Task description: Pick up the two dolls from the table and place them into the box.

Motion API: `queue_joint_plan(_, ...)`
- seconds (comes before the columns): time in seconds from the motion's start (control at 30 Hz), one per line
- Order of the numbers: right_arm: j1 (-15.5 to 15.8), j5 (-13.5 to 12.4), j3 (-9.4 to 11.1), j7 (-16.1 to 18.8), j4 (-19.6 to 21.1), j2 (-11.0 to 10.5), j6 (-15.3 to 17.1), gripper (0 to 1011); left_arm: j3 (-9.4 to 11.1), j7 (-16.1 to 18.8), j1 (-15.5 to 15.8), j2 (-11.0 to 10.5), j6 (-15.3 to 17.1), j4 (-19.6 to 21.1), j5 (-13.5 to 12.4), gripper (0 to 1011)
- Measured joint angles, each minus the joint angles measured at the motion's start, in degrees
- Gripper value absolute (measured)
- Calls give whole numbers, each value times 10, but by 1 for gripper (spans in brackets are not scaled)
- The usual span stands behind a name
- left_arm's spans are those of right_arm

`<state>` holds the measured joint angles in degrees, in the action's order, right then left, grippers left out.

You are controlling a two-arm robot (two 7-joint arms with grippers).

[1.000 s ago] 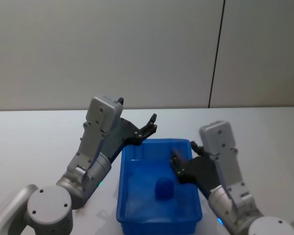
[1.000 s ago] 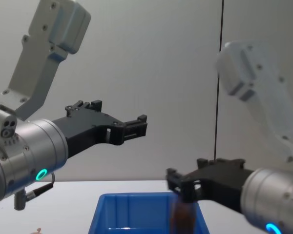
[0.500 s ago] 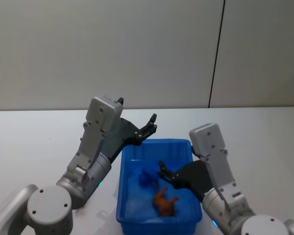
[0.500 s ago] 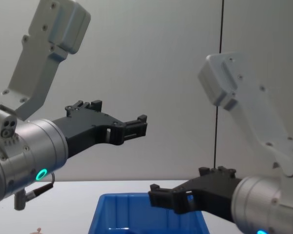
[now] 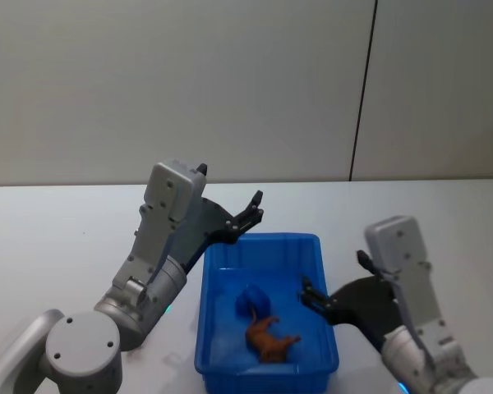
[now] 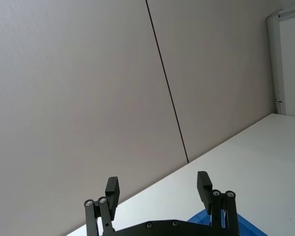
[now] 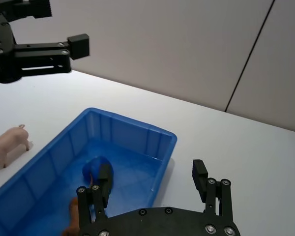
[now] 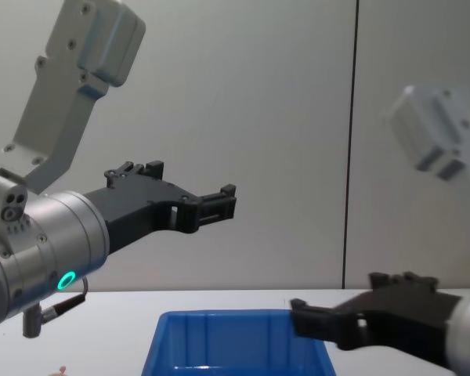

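Our right hand (image 5: pixel 306 294), fingers spread and empty, hung over the right rim of the ribbed blue plastic box (image 5: pixel 263 238). An orange-brown doll (image 5: pixel 267 340) lay inside to its left, beside a rounded blue figure (image 5: pixel 251 299). A smooth pink pig doll (image 7: pixel 7 145) lay on the white counter (image 5: pixel 49 238) left of the box. Our left hand (image 5: pixel 248 215) hovered spread above the box's far-left corner.

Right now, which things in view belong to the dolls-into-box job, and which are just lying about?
Job: blue bin; orange toy animal and blue toy lying inside it; right gripper, jaws open, over the bin's right side.
Lying about: pink toy pig on the white table left of the bin, perhaps yet to collect; left gripper, jaws open, raised.
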<state>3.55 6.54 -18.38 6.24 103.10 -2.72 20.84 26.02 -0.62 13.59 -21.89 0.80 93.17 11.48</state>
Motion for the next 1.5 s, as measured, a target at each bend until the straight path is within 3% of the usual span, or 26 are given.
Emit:
queue_joint_plan(0.43,31,-19,23,-7,27,-36,-14,1001,-1,1,-2,-1,1,1,0,1001)
queue_joint_plan(0.77,41,-25,29,-10,35,-47,-18,1001,-8,21,-22,-21,9,22,1,1001)
queue_joint_plan(1.23,46,-28,33,-11,40,-53,-21,1001,-33,102,-107,-97,16,76,44,1001)
queue_joint_plan(1.5,47,-29,34,-11,41,-55,-21,1001,-41,120,-137,-118,3,77,66,1001)
